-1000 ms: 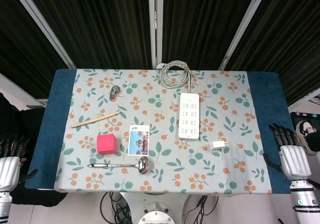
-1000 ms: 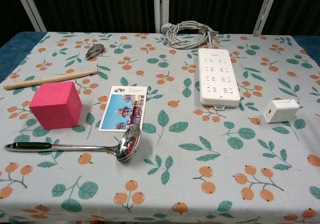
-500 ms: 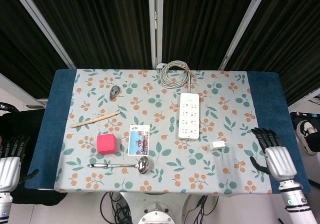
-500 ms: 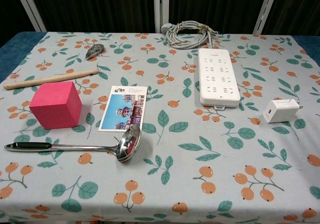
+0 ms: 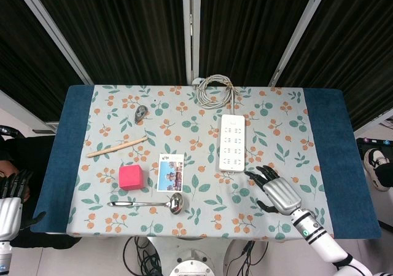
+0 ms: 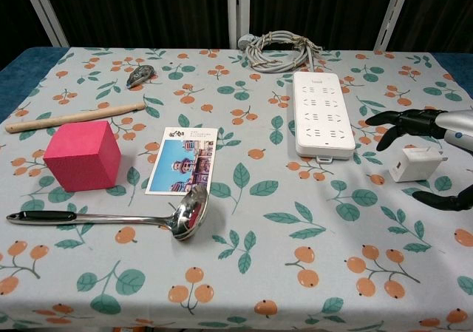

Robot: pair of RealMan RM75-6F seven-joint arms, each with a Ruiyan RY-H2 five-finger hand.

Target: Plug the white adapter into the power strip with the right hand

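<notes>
The white adapter (image 6: 414, 163) lies on the floral cloth to the right of the white power strip (image 6: 323, 114), its prongs pointing right. My right hand (image 6: 434, 122) hovers open just over it, fingers (image 6: 395, 119) spread above the adapter and the thumb (image 6: 446, 198) below it, with no contact that I can see. In the head view the right hand (image 5: 277, 191) covers the adapter, just below and right of the power strip (image 5: 232, 142). Off the table's left edge, my left hand (image 5: 10, 201) hangs open.
The strip's grey cable coil (image 6: 281, 49) lies at the back. On the left half are a pink cube (image 6: 81, 154), a postcard (image 6: 182, 160), a steel ladle (image 6: 111, 217), a wooden stick (image 6: 74, 117) and a small grey clip (image 6: 139, 74).
My right hand has swung in from beyond the table's right edge to hover over the adapter. The adapter and the strip have not moved. The left hand stays put.
</notes>
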